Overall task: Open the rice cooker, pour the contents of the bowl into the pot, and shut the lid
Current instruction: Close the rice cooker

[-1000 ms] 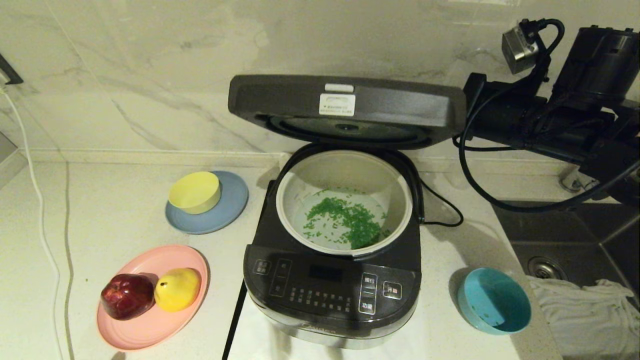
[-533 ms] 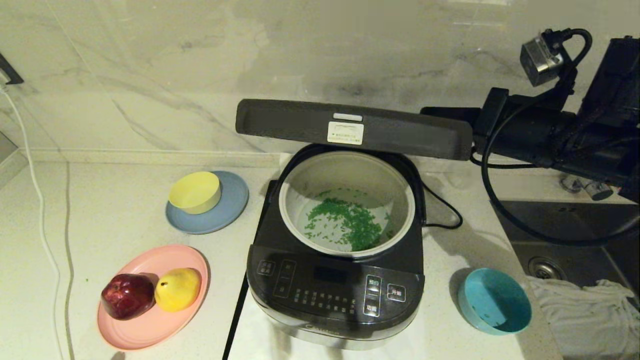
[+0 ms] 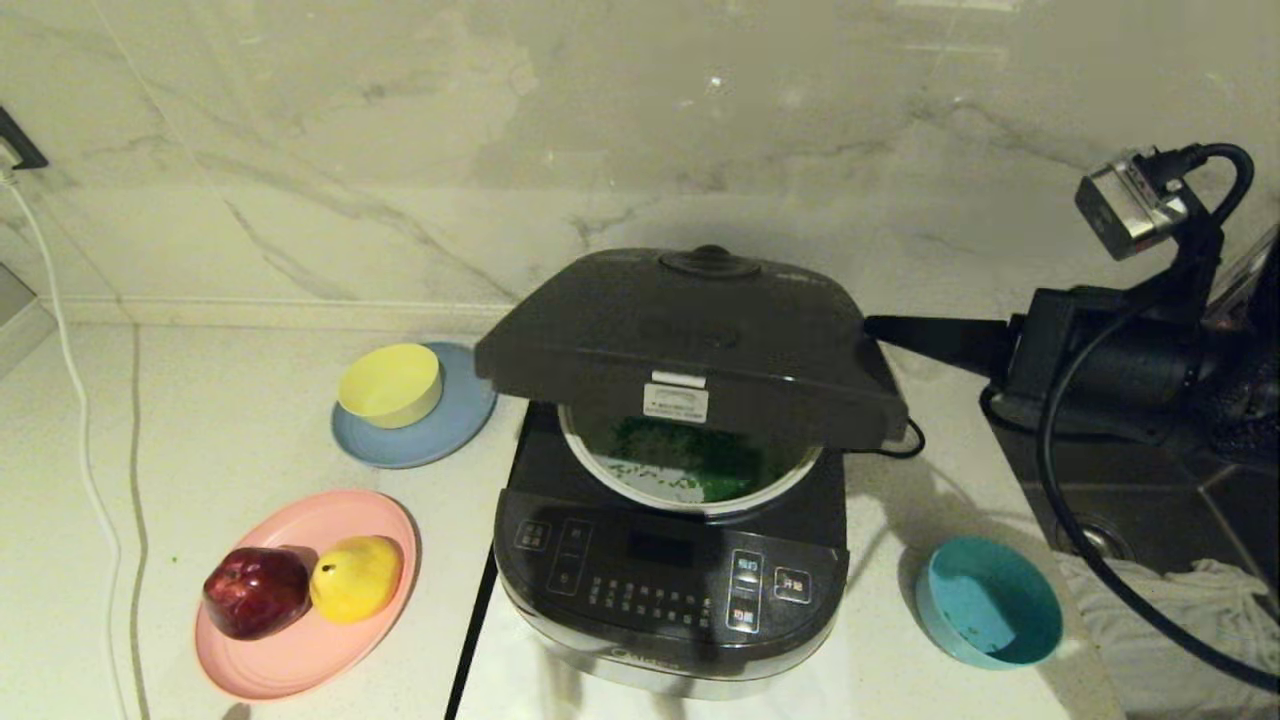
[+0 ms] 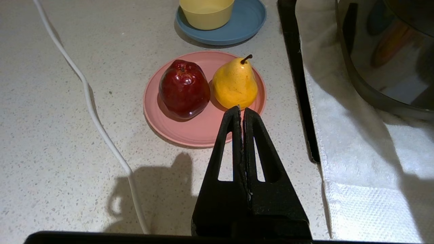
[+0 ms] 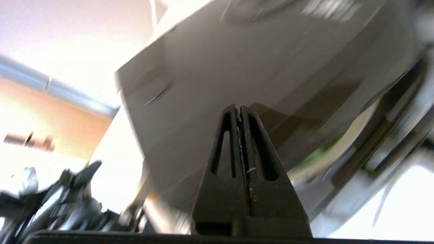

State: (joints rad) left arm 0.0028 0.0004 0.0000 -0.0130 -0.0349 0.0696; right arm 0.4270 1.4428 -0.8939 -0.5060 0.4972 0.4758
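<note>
The right gripper (image 3: 875,328) – jaws pressed together – touches the lid (image 3: 690,345), half down over the pot (image 3: 690,490); left gripper (image 4: 241,110) jaws pressed together too.

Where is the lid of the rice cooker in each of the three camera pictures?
Head view: the lid is at the centre, half lowered over the pot.
Left wrist view: the lid is not in it; only the cooker's lower body shows at the edge.
Right wrist view: the lid fills the middle, blurred, just beyond the shut right hand.
Shared landmark: the rice cooker.
</note>
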